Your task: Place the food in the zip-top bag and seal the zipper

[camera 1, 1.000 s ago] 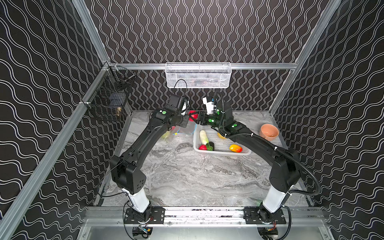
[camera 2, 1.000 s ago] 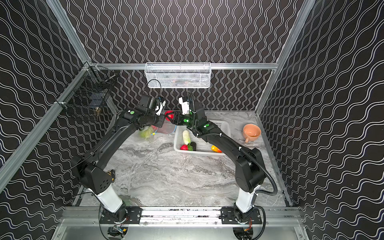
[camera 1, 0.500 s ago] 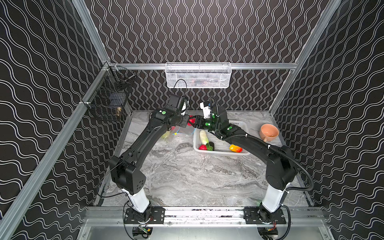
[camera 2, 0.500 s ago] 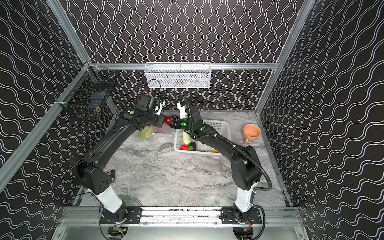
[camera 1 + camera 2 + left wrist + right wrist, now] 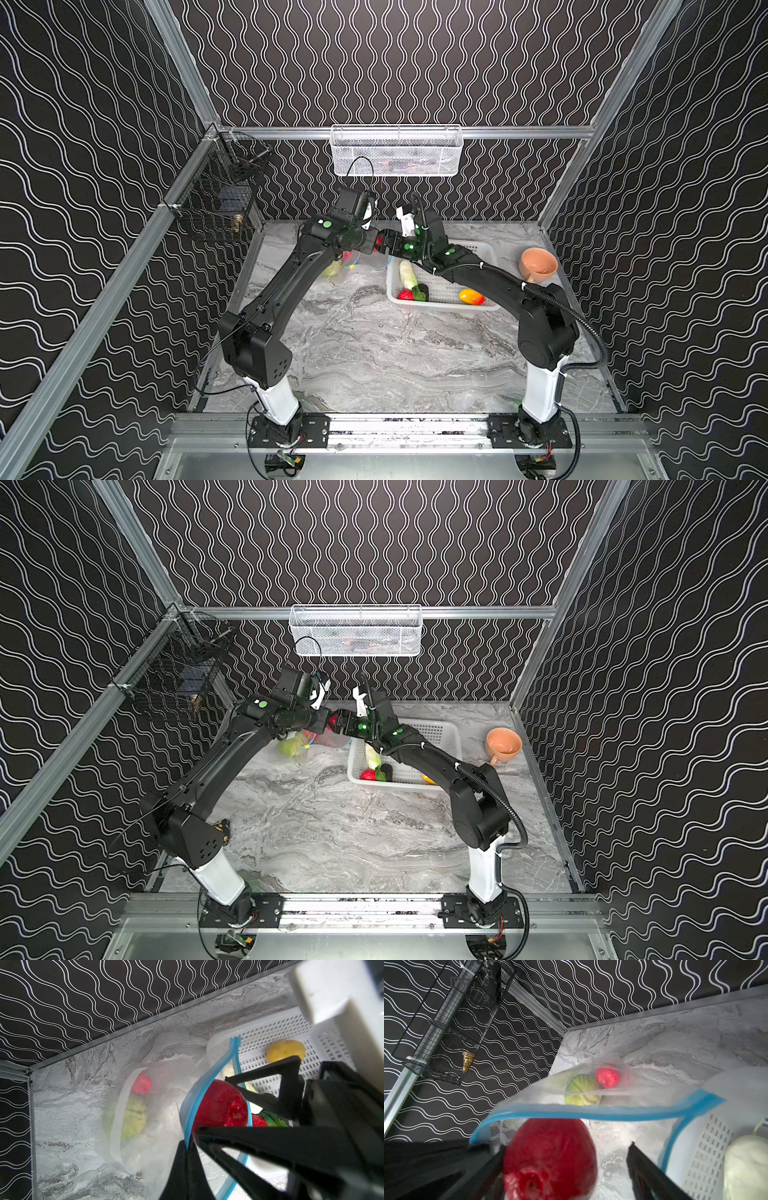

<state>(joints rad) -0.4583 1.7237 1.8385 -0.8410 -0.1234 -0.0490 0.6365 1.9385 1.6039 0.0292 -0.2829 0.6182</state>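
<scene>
My left gripper (image 5: 187, 1147) is pinched tight on the zipper (image 5: 207, 1078) of the zip-top bag (image 5: 158, 1147), just beside the white basket (image 5: 270, 1030). The right gripper (image 5: 566, 1147) stands wide at the bag's open mouth. A big red pomegranate (image 5: 550, 1159) sits between its fingers, clear of one of them. Deeper inside the bag lie the green melon (image 5: 581, 1093) and a small strawberry (image 5: 607, 1077).

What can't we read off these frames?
- Red fruit: blurred in right wrist view; past the zip-top bag mouth or not, unclear.
- Potato: hidden under right arm in both top views.
- Wall basket contents: mesh too fine, top views.
</scene>
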